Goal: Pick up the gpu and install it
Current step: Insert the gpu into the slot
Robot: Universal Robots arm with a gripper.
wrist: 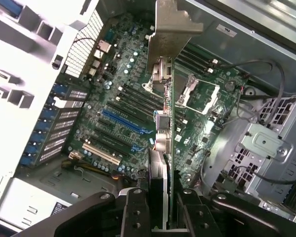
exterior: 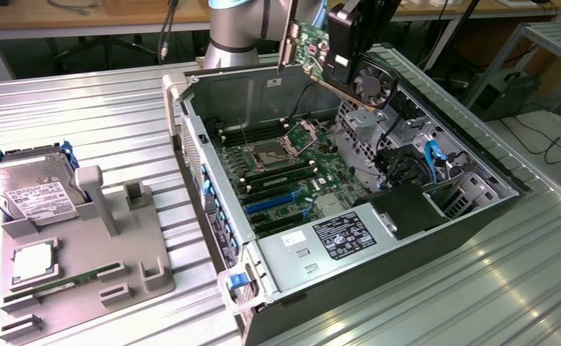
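The gpu (exterior: 311,45) hangs in the air above the open computer case (exterior: 473,209), over its far end. It is a green board with a pale metal bracket and a black fan. My gripper (exterior: 344,43) is shut on it from above. In the wrist view the gpu (wrist: 167,113) shows edge-on between my two dark fingers (wrist: 137,215), with its bracket (wrist: 170,29) pointing away from me. Below it lies the motherboard (wrist: 118,94) with a blue slot (wrist: 122,123) and an open processor socket (wrist: 195,94). The card is clear of the board.
A grey parts holder (exterior: 117,259) on the exterior view's left carries a silver hard drive (exterior: 32,193), a processor chip (exterior: 32,263) and a RAM stick (exterior: 64,281). Inside the case sit a power supply (exterior: 343,234), a drive cage (exterior: 458,194) and blue cables (exterior: 433,160).
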